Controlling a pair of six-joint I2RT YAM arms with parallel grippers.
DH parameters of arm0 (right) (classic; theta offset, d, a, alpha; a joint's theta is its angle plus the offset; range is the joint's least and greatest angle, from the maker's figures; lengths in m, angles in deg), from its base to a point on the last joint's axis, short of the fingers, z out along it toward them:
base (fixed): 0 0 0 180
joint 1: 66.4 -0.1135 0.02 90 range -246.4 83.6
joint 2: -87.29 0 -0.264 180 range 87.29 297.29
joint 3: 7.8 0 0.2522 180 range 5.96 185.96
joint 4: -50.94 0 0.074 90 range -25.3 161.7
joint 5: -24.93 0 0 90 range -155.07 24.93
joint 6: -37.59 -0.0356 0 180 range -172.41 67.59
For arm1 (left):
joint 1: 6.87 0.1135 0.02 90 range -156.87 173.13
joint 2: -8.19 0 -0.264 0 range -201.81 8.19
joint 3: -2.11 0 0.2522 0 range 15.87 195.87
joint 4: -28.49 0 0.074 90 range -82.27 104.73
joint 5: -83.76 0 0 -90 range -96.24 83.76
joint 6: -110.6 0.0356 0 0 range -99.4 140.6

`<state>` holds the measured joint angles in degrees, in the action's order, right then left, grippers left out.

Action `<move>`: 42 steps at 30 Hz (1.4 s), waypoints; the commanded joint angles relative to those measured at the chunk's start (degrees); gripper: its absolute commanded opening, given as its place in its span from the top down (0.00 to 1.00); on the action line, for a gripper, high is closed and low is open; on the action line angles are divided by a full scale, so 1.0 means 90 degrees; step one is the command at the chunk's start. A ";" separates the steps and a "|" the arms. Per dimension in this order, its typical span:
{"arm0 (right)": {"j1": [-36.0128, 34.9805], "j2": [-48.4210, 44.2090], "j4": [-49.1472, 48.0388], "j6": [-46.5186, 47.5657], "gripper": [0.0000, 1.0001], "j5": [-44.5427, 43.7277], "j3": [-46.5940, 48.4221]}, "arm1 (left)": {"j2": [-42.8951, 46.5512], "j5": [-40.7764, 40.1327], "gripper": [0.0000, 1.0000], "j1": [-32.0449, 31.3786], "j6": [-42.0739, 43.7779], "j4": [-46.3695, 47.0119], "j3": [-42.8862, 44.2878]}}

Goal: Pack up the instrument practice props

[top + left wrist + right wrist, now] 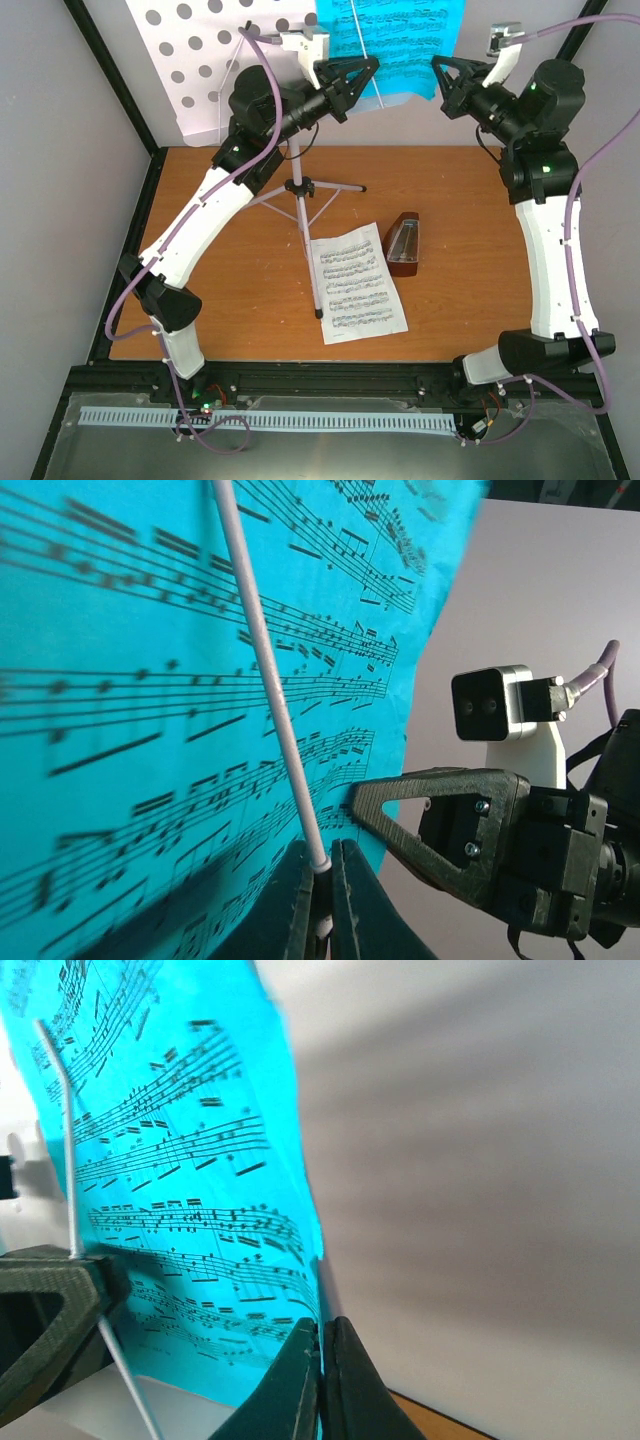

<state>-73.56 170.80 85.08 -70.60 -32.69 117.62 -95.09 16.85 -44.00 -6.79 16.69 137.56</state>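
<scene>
The blue music sheet (395,40) hangs at the top of the white tripod music stand (300,190), in front of the right part of its hole-punched desk (200,50). My left gripper (365,72) is shut on the stand's thin white retaining rod (270,680), in front of the blue sheet (150,680). My right gripper (443,82) is shut on the blue sheet's lower right edge (190,1210), its jaws pinching the paper. The white music sheet (357,287) lies flat on the table. The brown pyramid metronome (403,245) stands right of it.
The wooden table (230,280) is bounded by a black frame and grey walls. The tripod's legs spread over the table's back middle. The right gripper's finger (440,815) sits close to the left gripper. A white slotted rail (270,420) lies in front.
</scene>
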 commanded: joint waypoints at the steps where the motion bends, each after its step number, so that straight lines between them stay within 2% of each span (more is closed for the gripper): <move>1: 0.0117 -0.0476 -0.0054 -0.0156 0.97 -0.0972 -0.0327 | -0.0027 0.0109 1.00 0.0043 0.0349 0.0103 0.0264; 4: 0.0281 -0.0859 -0.0168 -0.0156 0.97 -0.1478 -0.0655 | -0.0018 0.0000 1.00 0.0044 0.0299 0.0054 0.0275; 7: 0.0606 -0.1174 0.0220 0.0038 0.97 -0.1904 -0.0671 | -0.0028 -0.0295 1.00 0.0043 0.0219 -0.0015 0.0315; 9: 0.0779 -0.1445 0.0484 0.0184 0.97 -0.2252 -0.0757 | -0.0031 -0.0447 0.94 0.0051 0.0210 -0.0057 0.0334; 12: 0.0821 -0.2012 0.0642 0.0400 0.97 -0.2931 -0.1215 | -0.0044 -0.0631 0.93 0.0043 0.0267 -0.0116 0.0360; 18: 0.0820 -0.3551 0.0744 0.0190 0.97 -0.3762 -0.2232 | -0.0378 -0.0562 0.76 0.0043 0.0240 -0.0507 0.0983; 23: 0.0820 -0.4063 0.1104 0.0000 0.97 -0.3051 -0.2647 | -0.0216 -0.0237 0.57 0.0045 0.0211 -0.0371 0.0712; 28: 0.0824 -0.4288 0.2141 0.0094 0.97 -0.2275 -0.2630 | -0.0128 0.0488 0.35 0.0046 0.0311 -0.0840 0.0855; 31: 0.0825 -0.4545 0.2485 0.0032 0.97 -0.1562 -0.2924 | 0.0227 0.0682 0.25 0.0044 0.0364 -0.0971 0.0364; 36: 0.0825 -0.4985 0.2520 -0.0139 0.97 -0.0397 -0.3946 | 0.1024 0.0692 0.19 0.0043 0.0380 -0.0523 -0.1081; 38: 0.0825 -0.5167 0.2523 -0.0102 0.97 -0.0406 -0.4248 | 0.1078 0.0771 0.18 0.0044 0.0446 -0.0571 -0.1194; 42: 0.0825 -0.5246 0.2572 -0.0028 0.97 -0.0340 -0.4380 | 0.1063 0.1614 0.14 0.0045 0.0525 -0.0631 -0.1245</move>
<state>-66.39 124.77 107.81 -70.84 -39.49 78.82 -86.33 24.15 -43.89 -3.52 11.26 127.22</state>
